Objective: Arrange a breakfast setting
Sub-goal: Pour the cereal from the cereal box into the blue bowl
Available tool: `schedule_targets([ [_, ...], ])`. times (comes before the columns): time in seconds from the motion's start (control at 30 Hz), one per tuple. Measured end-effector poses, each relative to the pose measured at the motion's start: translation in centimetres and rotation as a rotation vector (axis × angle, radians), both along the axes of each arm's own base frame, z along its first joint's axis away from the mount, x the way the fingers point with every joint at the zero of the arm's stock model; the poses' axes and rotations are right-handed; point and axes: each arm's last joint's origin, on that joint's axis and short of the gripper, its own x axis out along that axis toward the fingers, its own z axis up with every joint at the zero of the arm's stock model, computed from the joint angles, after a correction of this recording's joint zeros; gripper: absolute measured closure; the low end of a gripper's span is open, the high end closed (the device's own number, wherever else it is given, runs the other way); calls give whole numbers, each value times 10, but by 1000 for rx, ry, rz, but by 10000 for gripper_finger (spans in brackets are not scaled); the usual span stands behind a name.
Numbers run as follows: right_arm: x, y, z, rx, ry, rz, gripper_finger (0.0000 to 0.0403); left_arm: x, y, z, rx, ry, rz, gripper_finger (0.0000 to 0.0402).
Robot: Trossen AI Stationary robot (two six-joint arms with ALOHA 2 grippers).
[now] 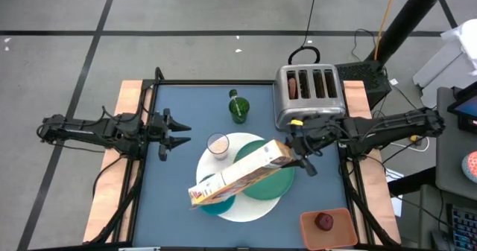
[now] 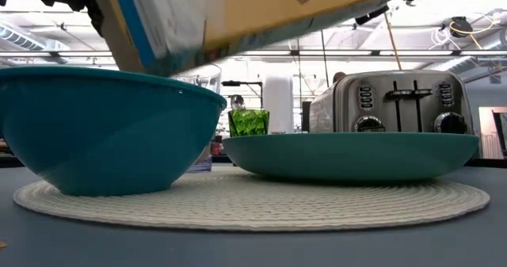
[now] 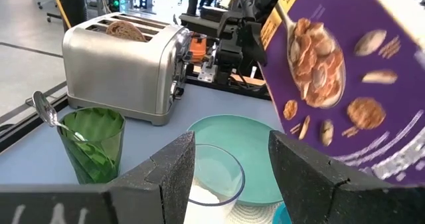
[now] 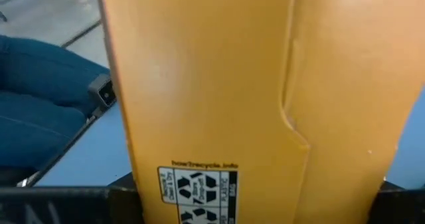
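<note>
My right hand (image 1: 300, 156) is clamped on the end of a cereal box (image 1: 240, 173), which I hold tilted, its open end low over the teal bowl (image 1: 218, 199); in my right wrist view the box's yellow underside fills nearly everything. The bowl sits at the near left edge of the white round mat (image 1: 257, 205), and the box crosses above the green plate (image 1: 272, 182) beside it on the same mat, covering much of both from above. On the mat's far left part stands the small glass (image 1: 218, 145), with a little white at its bottom, right in front of my left hand (image 1: 173, 132), which hangs with its fingers spread and nothing between them. Farther back is the green cup (image 1: 238, 111) with a spoon (image 3: 48, 112) leaning in it, apart from the glass. At the far right of the worktop (image 1: 186, 102) the silver toaster (image 1: 308, 93) stands close behind my right arm, a brown bagel (image 3: 124, 30) showing in one slot. On the near right corner, well apart from the mat, an orange-brown tray (image 1: 307, 226) carries a red fruit (image 1: 323, 221).
</note>
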Motion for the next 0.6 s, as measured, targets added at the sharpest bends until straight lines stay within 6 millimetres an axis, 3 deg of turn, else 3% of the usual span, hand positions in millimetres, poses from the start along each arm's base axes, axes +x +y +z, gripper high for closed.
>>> schedule_targets([
  [0.6, 9, 1, 8, -41, 46, 20, 204, 0, 0, 0, 6, 0, -1, 204],
])
